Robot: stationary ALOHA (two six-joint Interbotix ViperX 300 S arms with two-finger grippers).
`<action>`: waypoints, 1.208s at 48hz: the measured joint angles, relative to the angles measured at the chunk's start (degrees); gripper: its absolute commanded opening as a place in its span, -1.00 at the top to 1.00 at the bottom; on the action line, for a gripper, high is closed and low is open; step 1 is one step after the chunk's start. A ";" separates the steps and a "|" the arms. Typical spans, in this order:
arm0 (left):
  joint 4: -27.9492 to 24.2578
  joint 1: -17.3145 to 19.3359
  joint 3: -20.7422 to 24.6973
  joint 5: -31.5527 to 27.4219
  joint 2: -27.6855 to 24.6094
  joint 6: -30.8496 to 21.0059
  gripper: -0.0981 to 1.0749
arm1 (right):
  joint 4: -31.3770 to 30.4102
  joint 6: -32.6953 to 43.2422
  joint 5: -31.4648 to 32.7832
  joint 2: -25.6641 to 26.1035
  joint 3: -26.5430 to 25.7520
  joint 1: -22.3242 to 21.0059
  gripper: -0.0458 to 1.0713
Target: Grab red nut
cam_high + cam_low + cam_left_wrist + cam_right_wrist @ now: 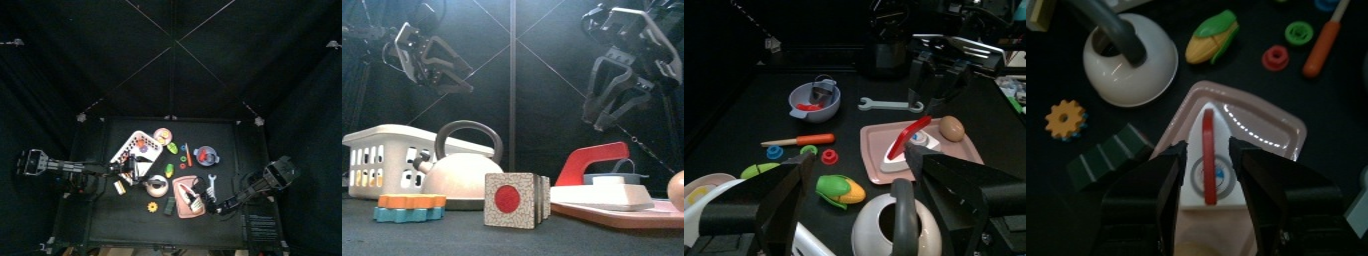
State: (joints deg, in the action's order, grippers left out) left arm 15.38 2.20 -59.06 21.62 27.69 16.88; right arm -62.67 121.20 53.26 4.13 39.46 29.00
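The red nut [1275, 57] is a small red ring lying flat on the black table, beside a green nut [1297, 32] and an orange-handled screwdriver [1324, 40]. The left wrist view shows the red nut [828, 157] between a blue nut [774, 152] and the pink tray [885, 165]. My right gripper [1224, 190] hangs open above the pink tray [1273, 120], over the red-handled iron [1208, 135], apart from the nut. My left gripper [871, 200] is open above the white basket [891, 228]. Neither holds anything.
A white basket [382, 150], the kettle [462, 170], an orange gear [409, 203] and a block with a red disc [513, 198] stand at the front. A grey bowl [818, 95], wrench [887, 104], toy corn [842, 188] and egg [953, 127] lie around.
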 measured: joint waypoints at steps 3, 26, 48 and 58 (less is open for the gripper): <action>0.97 0.00 0.09 0.00 0.44 0.00 -0.93 | 0.00 -2.20 0.00 0.62 -0.09 -2.11 -0.47; 8.61 1.85 -5.10 0.00 10.63 -0.09 -0.93 | -4.22 -5.19 -9.93 -1.05 0.79 -18.28 -0.47; 8.61 1.93 -5.62 0.00 11.07 0.00 -0.93 | -5.19 -5.36 -24.87 -8.35 0.53 -31.20 -0.47; 8.61 1.85 -5.71 0.00 11.07 0.00 -0.93 | -5.19 -5.36 -25.14 -9.40 0.26 -32.43 -0.47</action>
State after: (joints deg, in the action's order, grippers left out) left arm 23.99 4.04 -64.78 21.62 38.76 16.88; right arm -67.85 115.84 28.13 -5.27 39.73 -3.43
